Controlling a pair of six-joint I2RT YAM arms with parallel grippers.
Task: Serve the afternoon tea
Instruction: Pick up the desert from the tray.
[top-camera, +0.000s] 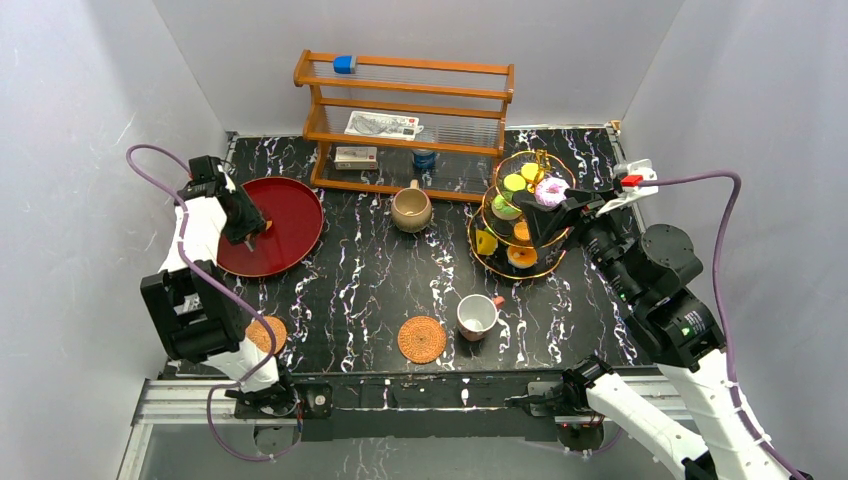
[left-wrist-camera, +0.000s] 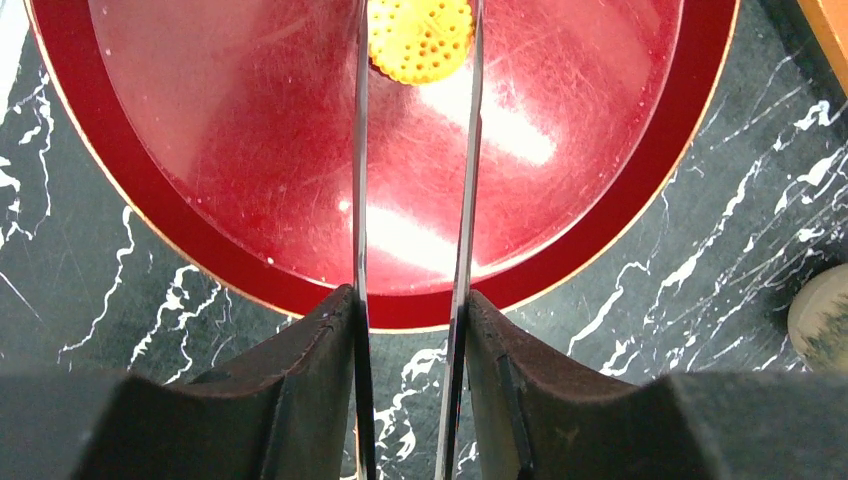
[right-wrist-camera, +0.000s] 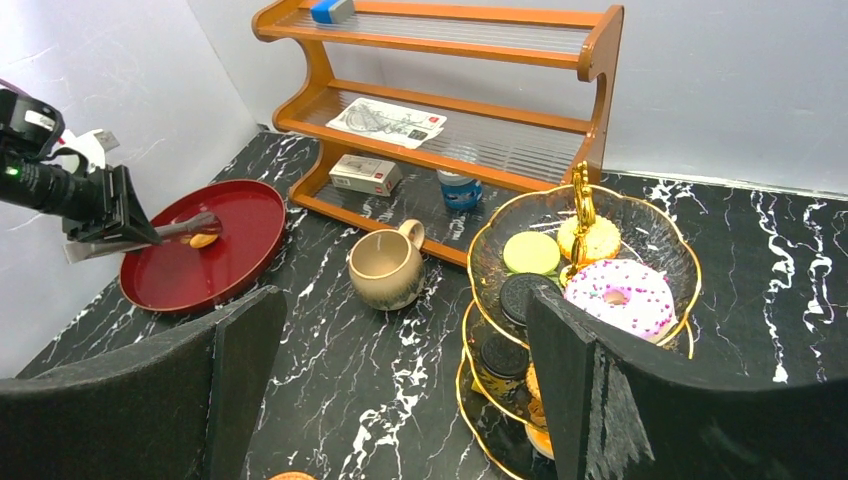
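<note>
My left gripper (left-wrist-camera: 410, 330) is shut on a pair of thin metal tongs (left-wrist-camera: 360, 200) over the red tray (left-wrist-camera: 200, 150). The tong blades flank a small yellow biscuit (left-wrist-camera: 420, 38) lying in the tray; whether they pinch it I cannot tell. The right wrist view shows the tong tips at that biscuit (right-wrist-camera: 204, 240). My right gripper (right-wrist-camera: 400, 370) is open beside the gold-rimmed tiered glass stand (top-camera: 490, 262), with nothing between its fingers. The stand carries a pink donut (right-wrist-camera: 620, 295), dark sandwich cookies and other toy pastries.
The tan mug (top-camera: 411, 209) stands mid-table, in front of the wooden rack (top-camera: 405, 120). The white red-handled cup (top-camera: 477, 316) sits near the front, beside a woven coaster (top-camera: 422, 339). A second coaster (top-camera: 266, 334) lies by the left arm's base.
</note>
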